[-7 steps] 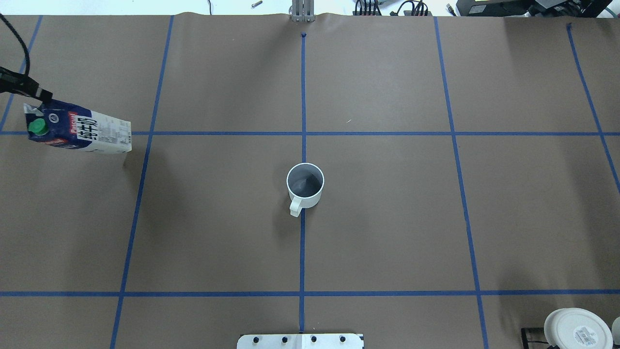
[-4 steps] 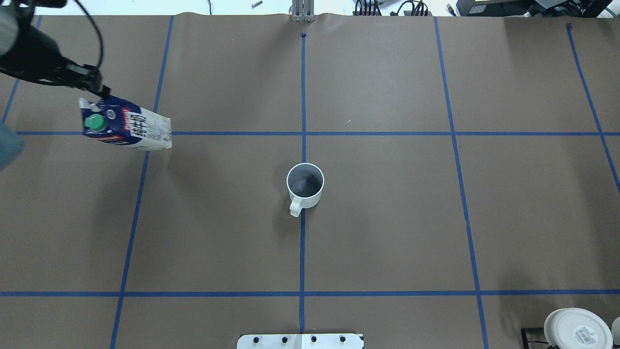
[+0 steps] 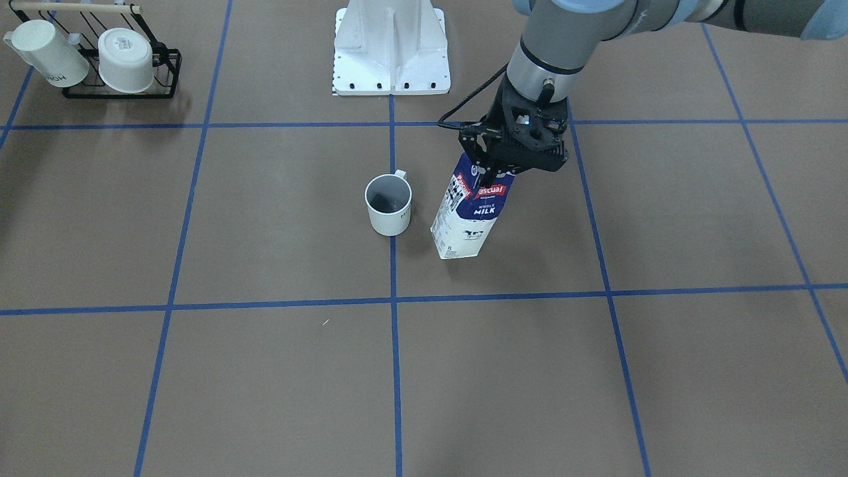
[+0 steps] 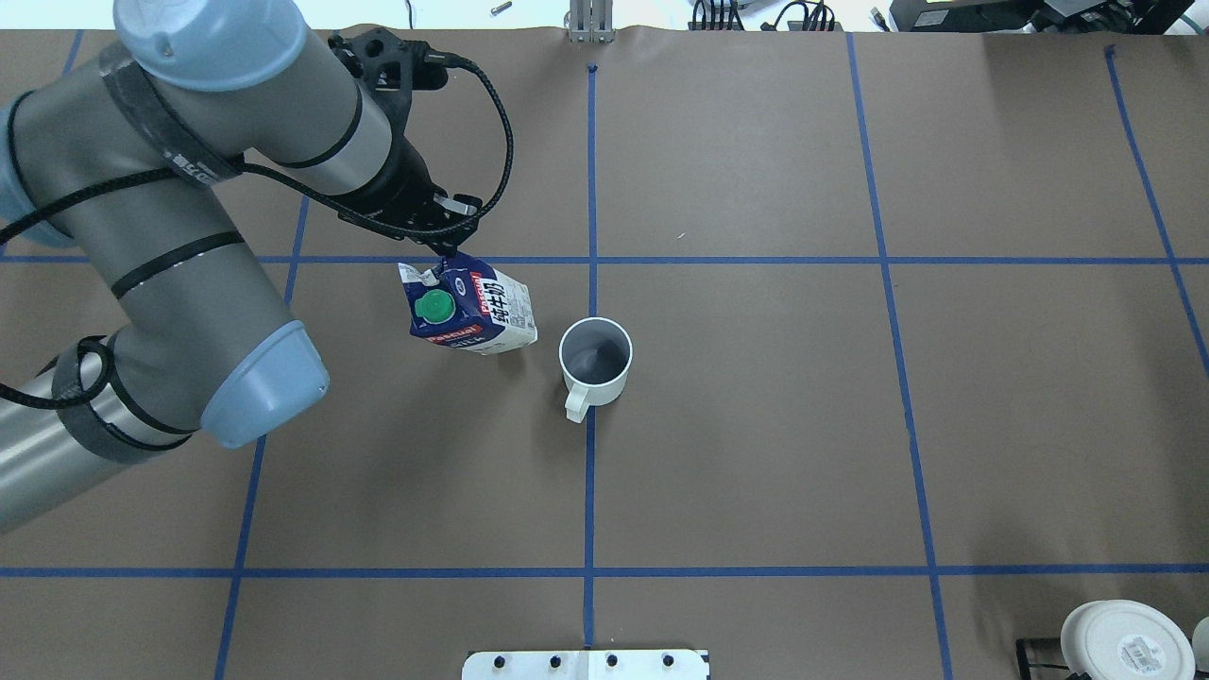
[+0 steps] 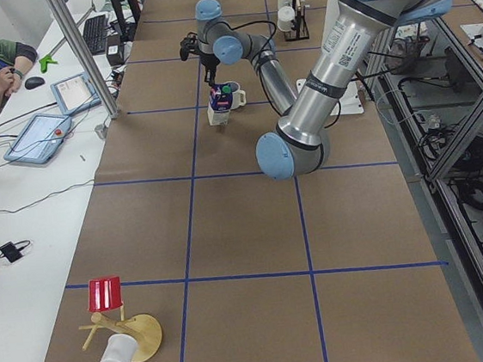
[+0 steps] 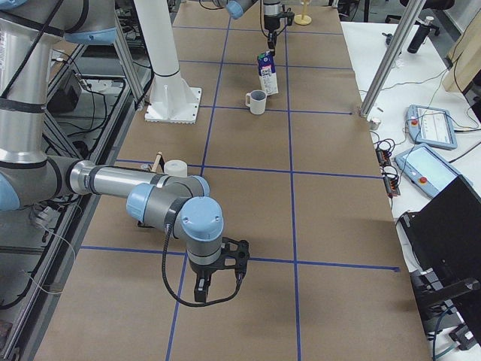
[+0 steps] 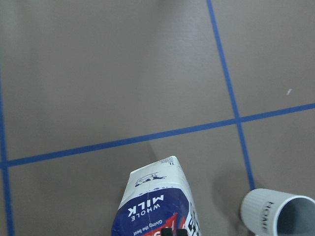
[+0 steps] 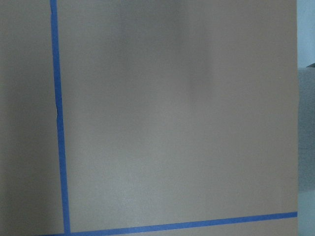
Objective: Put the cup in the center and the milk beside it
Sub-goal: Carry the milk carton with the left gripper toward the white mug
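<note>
The left wrist view cuts the cup [image 7: 278, 214] off at its bottom-right corner. Beside the cup, the milk [image 7: 157, 201] loses its top below the bottom edge, where only dark slivers of the left gripper [image 7: 173, 231] show. Far from the cup, an upturned white cup [image 4: 1124, 642] is clipped by the overhead view's bottom edge. The right gripper [image 6: 218, 282], well apart from the cup, appears in the exterior right view alone, with its jaws wide open. The right wrist view is sharp, but a grey strip [image 8: 306, 147] at its edge is unidentifiable.
</note>
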Controlling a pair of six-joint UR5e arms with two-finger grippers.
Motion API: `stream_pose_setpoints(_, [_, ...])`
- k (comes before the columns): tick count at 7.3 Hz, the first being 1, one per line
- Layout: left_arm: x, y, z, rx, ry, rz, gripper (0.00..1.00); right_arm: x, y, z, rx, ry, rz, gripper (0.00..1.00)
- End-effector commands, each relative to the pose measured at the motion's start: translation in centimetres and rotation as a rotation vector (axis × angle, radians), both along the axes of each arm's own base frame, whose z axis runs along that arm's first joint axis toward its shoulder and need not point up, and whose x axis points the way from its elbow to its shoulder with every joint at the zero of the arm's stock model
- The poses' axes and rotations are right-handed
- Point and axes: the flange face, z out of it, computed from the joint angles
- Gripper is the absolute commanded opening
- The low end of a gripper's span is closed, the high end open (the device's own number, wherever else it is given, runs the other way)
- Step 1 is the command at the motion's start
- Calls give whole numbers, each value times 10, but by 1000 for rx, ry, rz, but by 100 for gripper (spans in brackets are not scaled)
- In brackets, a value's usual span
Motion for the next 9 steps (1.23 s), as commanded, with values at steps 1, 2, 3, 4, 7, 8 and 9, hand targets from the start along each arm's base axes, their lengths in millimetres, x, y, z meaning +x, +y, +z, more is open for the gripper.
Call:
stream_pose_setpoints(1, [18,20,-18,-16,23,20,0,0,1,5,-9,-5,1,100])
stream_pose_setpoints(2, [25,30,-20,-15,28,37,0,0,1,7,-13,-6,1,100])
stream_pose_setpoints(3, [27,33,-21,-15,29,42,0,-1,2,9,-18,-7,1,100])
stream_pose_setpoints(4, [33,38,-21,-30,29,46,0,-1,3,10,-21,-8,1,100])
stream_pose_setpoints(7, [36,40,-18,-36,21,48,0,-1,4,13,-26,-11,3,100])
stream_pose_setpoints(8, [36,40,-17,-35,20,49,0,-1,4,13,-26,-11,1,100])
stream_pose_setpoints(9, [36,40,-16,-25,17,49,6,-1,4,13,-26,-11,1,100])
